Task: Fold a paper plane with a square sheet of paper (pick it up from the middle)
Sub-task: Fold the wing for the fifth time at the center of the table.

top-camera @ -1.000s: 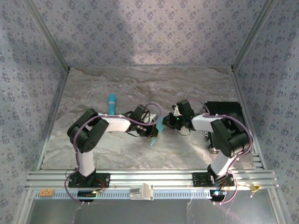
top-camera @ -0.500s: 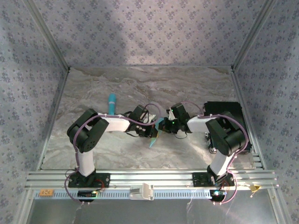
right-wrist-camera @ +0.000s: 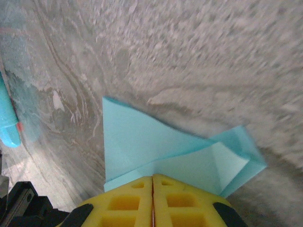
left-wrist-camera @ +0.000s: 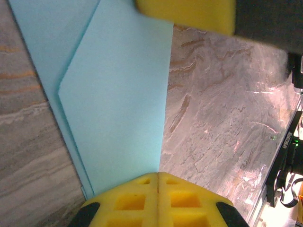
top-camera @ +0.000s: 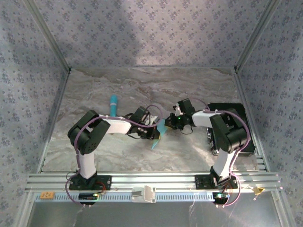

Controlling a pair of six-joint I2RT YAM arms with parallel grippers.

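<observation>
**A:** From the overhead camera, where is the paper [top-camera: 161, 127]?

**B:** Between the two sets of fingers, at the middle of the surface [top-camera: 142, 85]. The left fingers [top-camera: 156, 136] meet it from one side and the right fingers [top-camera: 168, 125] from the other. It is a small light cyan-blue piece with a pointed tip reaching down toward the near edge. A turquoise stick [top-camera: 113, 105] lies well apart, beyond the left fingers.

**A:** And the left wrist camera?

**B:** The left fingers [left-wrist-camera: 163, 182] are pressed together with no gap at the seam, and the paper [left-wrist-camera: 118, 104] runs straight out from them. It is smooth and pale blue. One layer lies over another: the upper layer has a slanted edge that makes an angled corner, and a strip of the lower layer shows beside it. Its right edge is straight and lines up with the seam. A yellow pad [left-wrist-camera: 184, 14] sits at the paper's far end.

**A:** The right wrist?

**B:** The right fingers [right-wrist-camera: 158, 187] are also closed, pressing on the paper [right-wrist-camera: 156, 146], which fans out from the seam. Creased flaps overlap here: a sharp corner stands up to the left and a folded point juts right. The stick [right-wrist-camera: 7, 123] shows far left of these fingers, with the blurred surface [right-wrist-camera: 213, 56] behind.
</observation>
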